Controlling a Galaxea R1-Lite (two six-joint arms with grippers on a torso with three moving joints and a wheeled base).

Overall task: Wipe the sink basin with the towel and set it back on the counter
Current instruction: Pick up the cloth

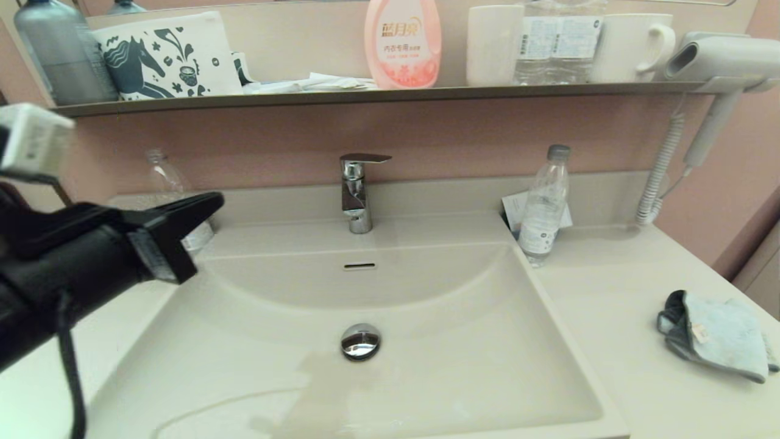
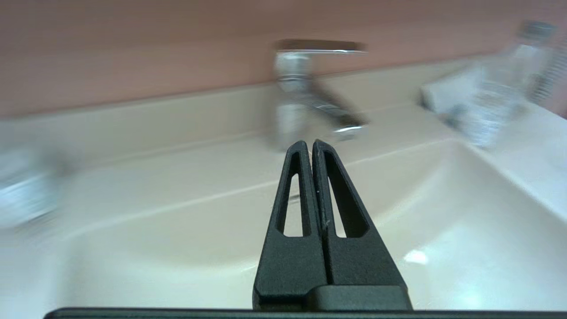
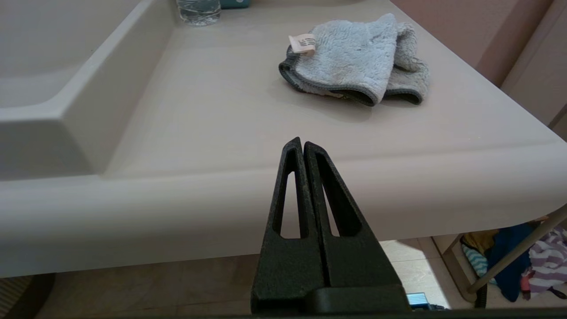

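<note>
The left arm is reaching in from the left side of the sink basin [image 1: 378, 366], raised above its left rim and pointing toward the faucet [image 1: 356, 192]. The left hand [image 2: 308, 144] is hanging in the air over the basin, a little in front of the faucet. Its two fingers are pressed together along their whole length, and they are holding nothing and touching nothing.

The right arm is staying low, in front of the surface [image 3: 212, 124], to the right of the basin. The right hand [image 3: 300, 141] is pointing over the rounded front edge of the surface toward the towel [image 3: 354, 60]. Its fingers are also pressed together, with nothing between them, and they are not touching the surface. This hand is not appearing in the head view.

The towel [image 1: 716, 335] is lying crumpled on the surface, well to the right of the basin and near the right edge. Its white tag is showing on top, and the dark grey edging is running along the folded side that is facing the basin.

The basin is holding only its chrome drain plug [image 1: 360, 341]. A clear water bottle [image 1: 544, 207] is standing upright just behind the basin's right back corner, and another bottle [image 1: 173, 195] is standing behind the left back corner, partly hidden by the left hand.
</note>
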